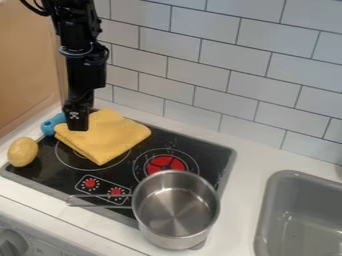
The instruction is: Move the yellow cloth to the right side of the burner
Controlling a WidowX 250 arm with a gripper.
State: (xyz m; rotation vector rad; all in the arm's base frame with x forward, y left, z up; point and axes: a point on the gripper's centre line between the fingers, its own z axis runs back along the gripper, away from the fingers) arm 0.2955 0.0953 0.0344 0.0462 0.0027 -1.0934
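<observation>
Hanging down from the upper left of the frame, the black two-finger gripper point(78, 126) is seen at the left part of a folded yellow cloth point(113, 139). Whether it is spread, closed or clamped on the cloth cannot be told. The cloth is laid over the upper left part of a black glass cooktop point(207, 144), with a ringed burner point(64, 159) partly covered by it. To its lower right, a burner with a red centre point(165, 164) is left uncovered by the cloth. A shiny metal saucepan point(175, 212) is placed at the lower centre, its handle pointed left across the red-marked controls point(90, 183). Just beside the cloth's left corner, a blue object point(49, 125) is partly hidden. A yellow, rounded oval object point(23, 152) is set at the cooktop's left edge. A grey sink point(294, 175) is set into the white counter point(248, 167) at the lower right, and the back wall point(200, 50) is covered in pale tiles.
</observation>
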